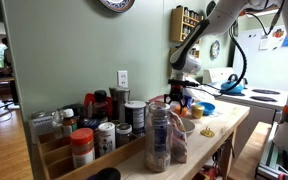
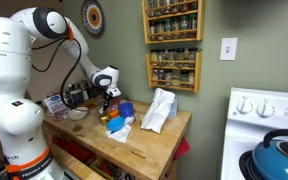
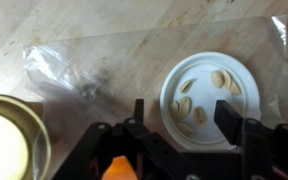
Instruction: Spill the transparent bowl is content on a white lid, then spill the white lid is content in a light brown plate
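Kitchen with a green wall and a wooden table (image 2: 156,146) beside a white stove (image 2: 259,110), seen in an exterior view. The white robot arm (image 2: 24,60) stands at the table's long side and reaches over it. Two wall-mounted spice racks (image 2: 172,45) hang above the table. In an exterior view, a wooden crate of jars and bottles (image 1: 89,135) occupies the near end of the table. A crumpled clear plastic bag (image 2: 159,110) lies near the middle of the table, right under the arm's wrist.

In the wrist view, the light brown plate (image 3: 24,108) lies at the lower left, partly cut off by the frame edge. The white lid (image 3: 209,95) lies flat on the table, apart from the plate, and carries several pale, flat, oval pieces (image 3: 220,78) spread over it. The end effector (image 3: 183,118) hangs above the lid's near edge with its fingers (image 3: 139,115) spread apart, pinching nothing.
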You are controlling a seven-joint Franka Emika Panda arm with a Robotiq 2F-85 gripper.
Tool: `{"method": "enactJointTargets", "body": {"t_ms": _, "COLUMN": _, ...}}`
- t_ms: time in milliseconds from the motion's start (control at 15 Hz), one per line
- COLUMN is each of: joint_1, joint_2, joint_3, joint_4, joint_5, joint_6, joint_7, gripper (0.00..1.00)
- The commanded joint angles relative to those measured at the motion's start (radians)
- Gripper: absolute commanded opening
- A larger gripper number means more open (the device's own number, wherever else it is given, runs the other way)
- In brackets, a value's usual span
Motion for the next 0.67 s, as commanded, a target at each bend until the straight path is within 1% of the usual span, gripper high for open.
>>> {"method": "enactJointTargets", "body": {"t_ms": 0, "joint_1": 0.008, "joint_2": -0.022, "joint_3": -0.007, "joint_4": -0.028, "joint_5": -0.026, "joint_6": 0.015, "joint_7": -0.009, "gripper": 1.00}}
{"method": "enactJointTargets", "body": {"t_ms": 67, "joint_1": 0.005, "joint_2": -0.018, "joint_3": -0.006, "joint_4": -0.026, "joint_5": -0.024, "joint_6": 0.013, "joint_7": -0.014, "gripper": 0.85}}
{"method": "enactJointTargets", "body": {"t_ms": 133, "joint_1": 0.005, "joint_2": -0.015, "joint_3": -0.008, "joint_4": -0.025, "joint_5": -0.027, "joint_6": 0.013, "joint_7": -0.013, "gripper": 0.67}}
{"method": "enactJointTargets", "body": {"t_ms": 200, "joint_1": 0.001, "joint_2": -0.013, "joint_3": -0.006, "joint_4": -0.025, "joint_5": -0.022, "joint_6": 0.015, "joint_7": -0.023, "gripper": 0.66}}
{"method": "enactJointTargets", "body": {"t_ms": 467, "joint_1": 0.002, "joint_2": -0.007, "joint_3": -0.009, "joint_4": -0.021, "joint_5": -0.031, "joint_6": 0.009, "joint_7": -0.030, "gripper": 0.34}}
{"method": "enactJointTargets", "body": {"t_ms": 533, "joint_1": 0.003, "joint_2": -0.007, "joint_3": -0.009, "joint_4": -0.022, "joint_5": -0.034, "joint_6": 0.008, "joint_7": -0.031, "gripper": 0.27}}
{"method": "enactJointTargets", "body": {"t_ms": 600, "joint_1": 0.003, "joint_2": -0.006, "joint_3": -0.010, "joint_4": -0.021, "joint_5": -0.038, "joint_6": 0.006, "joint_7": -0.032, "gripper": 0.60}}
